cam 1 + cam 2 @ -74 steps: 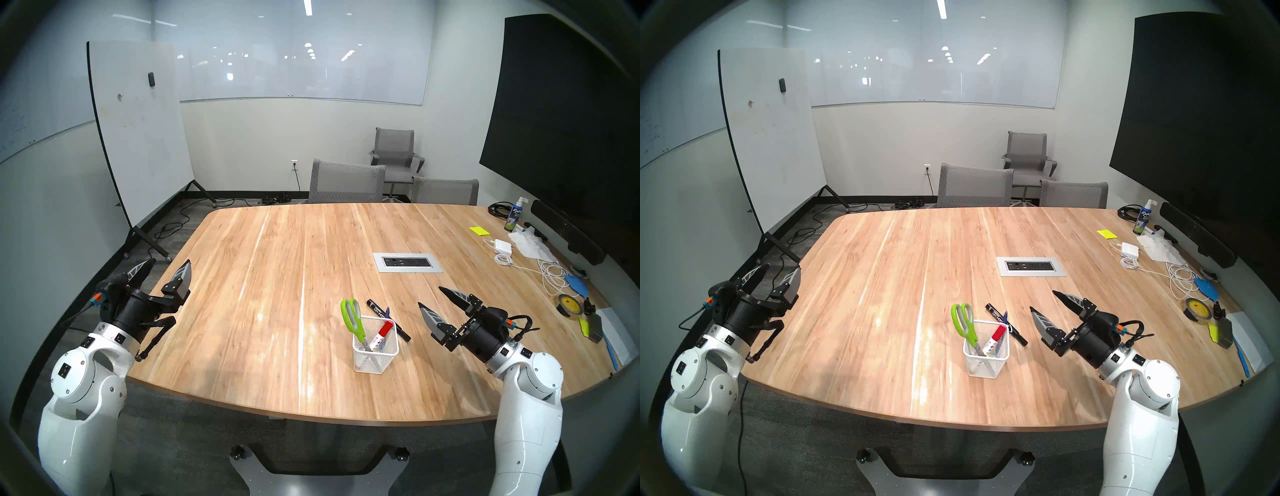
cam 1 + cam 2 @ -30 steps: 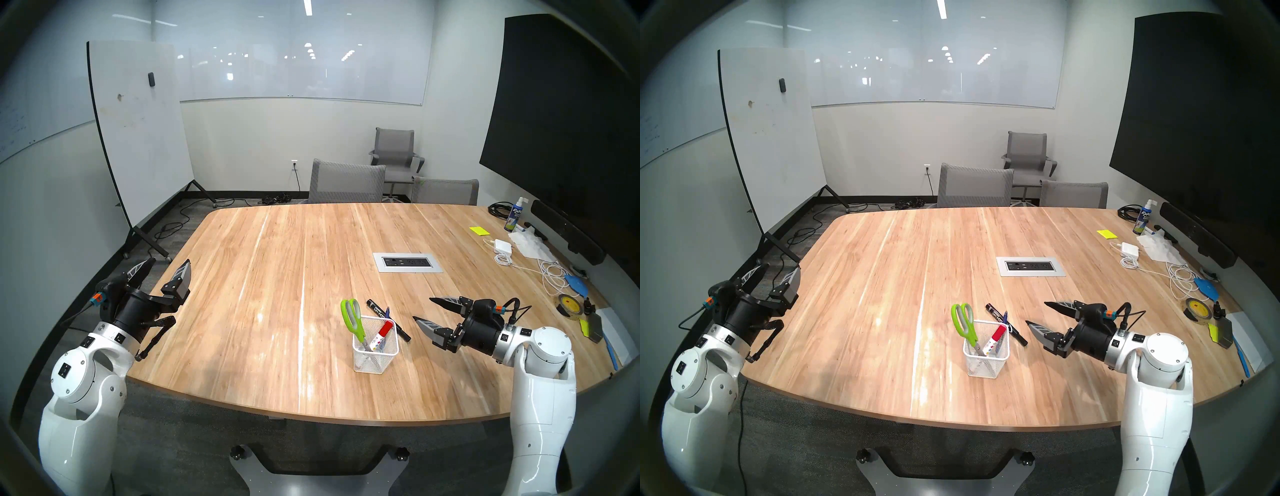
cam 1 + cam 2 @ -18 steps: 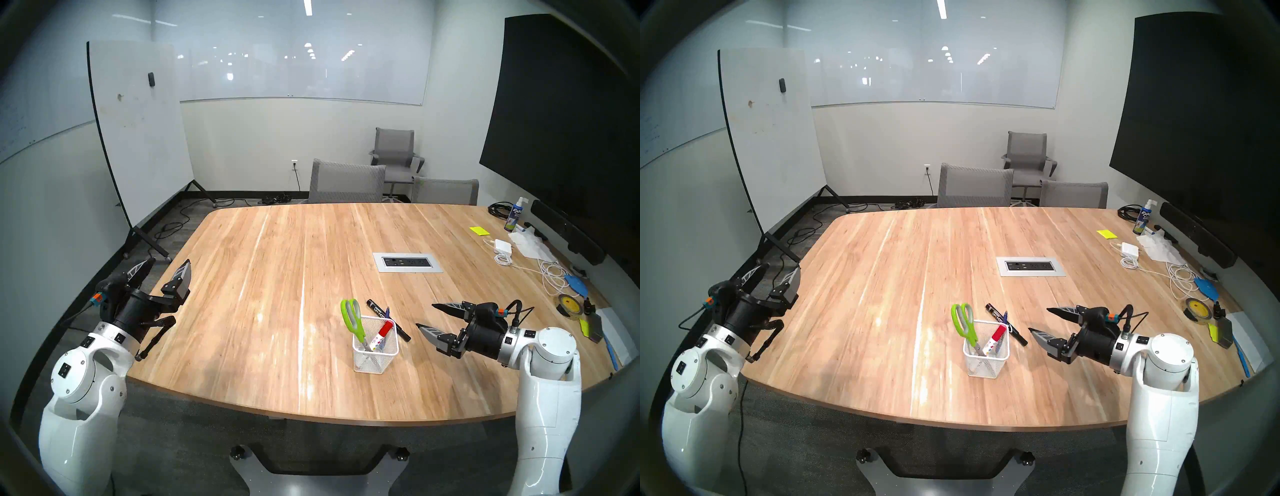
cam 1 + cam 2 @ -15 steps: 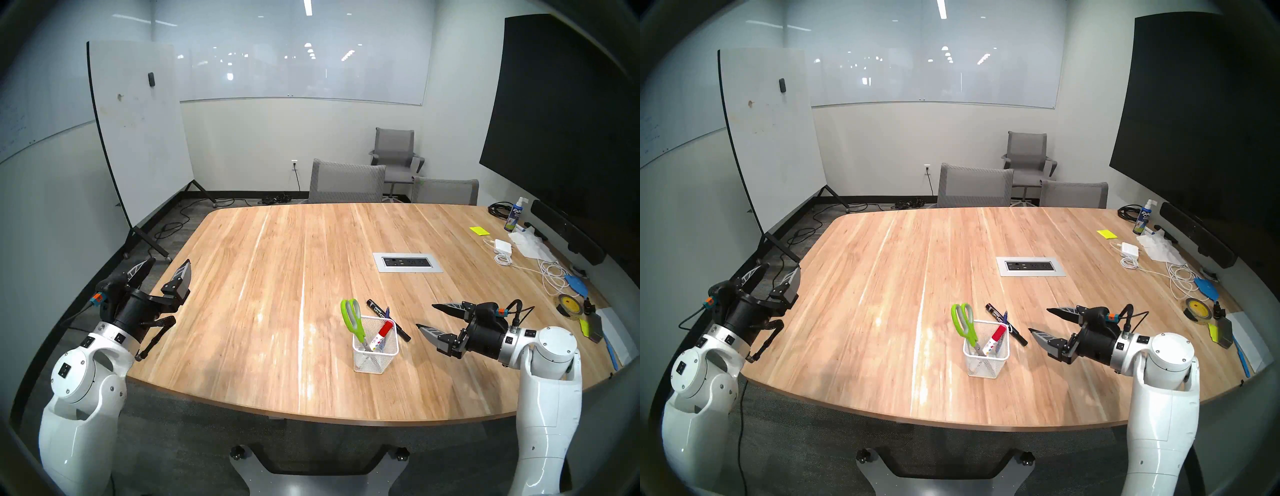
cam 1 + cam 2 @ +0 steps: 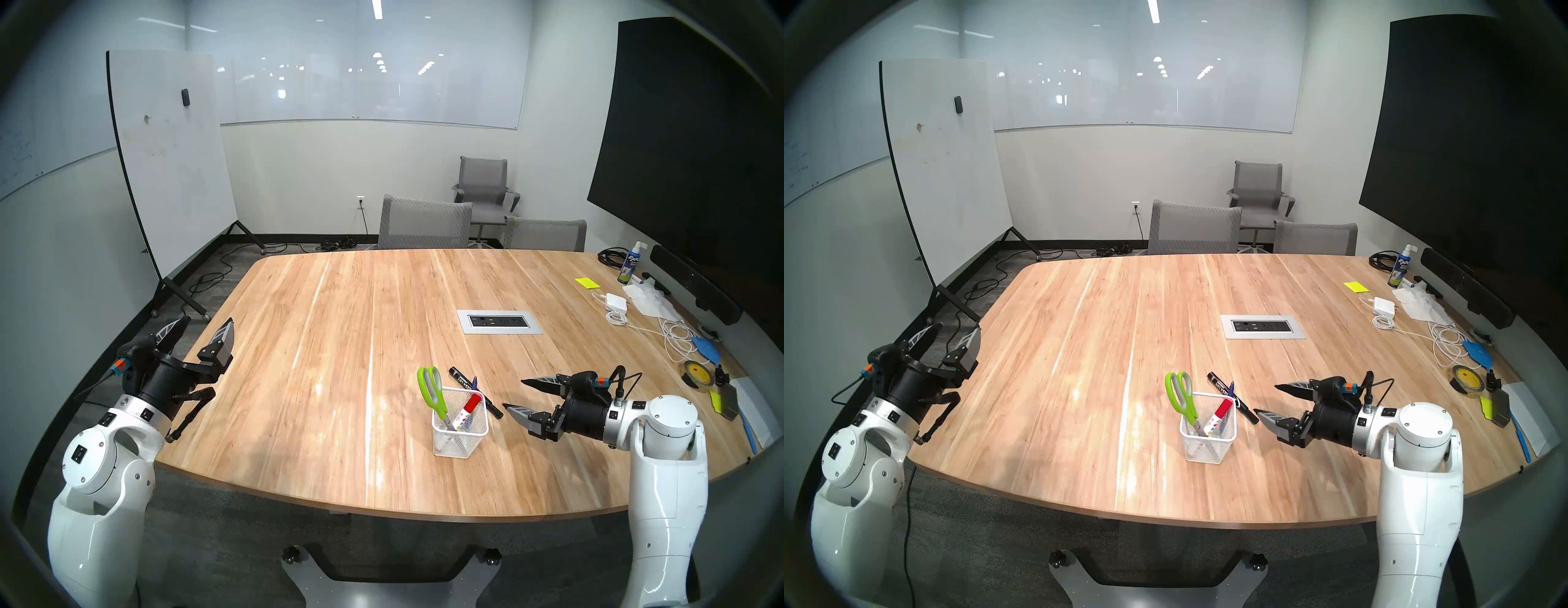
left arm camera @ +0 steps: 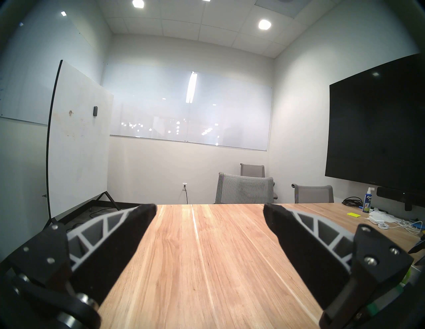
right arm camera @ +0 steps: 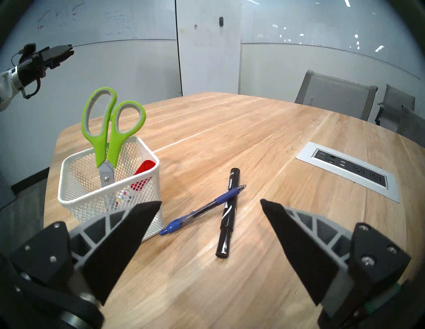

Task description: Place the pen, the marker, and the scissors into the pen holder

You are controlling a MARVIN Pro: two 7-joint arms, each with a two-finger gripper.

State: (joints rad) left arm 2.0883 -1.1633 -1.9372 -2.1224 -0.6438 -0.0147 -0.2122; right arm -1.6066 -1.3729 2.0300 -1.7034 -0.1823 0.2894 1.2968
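Right gripper (image 7: 210,203): jaws spread, empty, above table (image 5: 339,339) near its front edge, aimed at crossed pair.
Pen holder (image 7: 110,190): upright; scissors (image 7: 108,128) inside, red-capped marker (image 7: 143,171) inside.
Black marker (image 7: 226,214): flat, beside holder.
Pen (image 7: 202,210): lies across black marker; judged best pinched at raised mid-barrel, clear of mesh.
Left gripper (image 5: 199,333): spread, idle, front-left corner.

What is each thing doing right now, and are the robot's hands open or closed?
scissors: standing in the pen holder, handles up.
red-capped marker: leaning inside the pen holder.
pen holder: upright on the table.
pen: lying across the black marker.
black marker: flat on the table.
left gripper: open, empty.
right gripper: open, empty.
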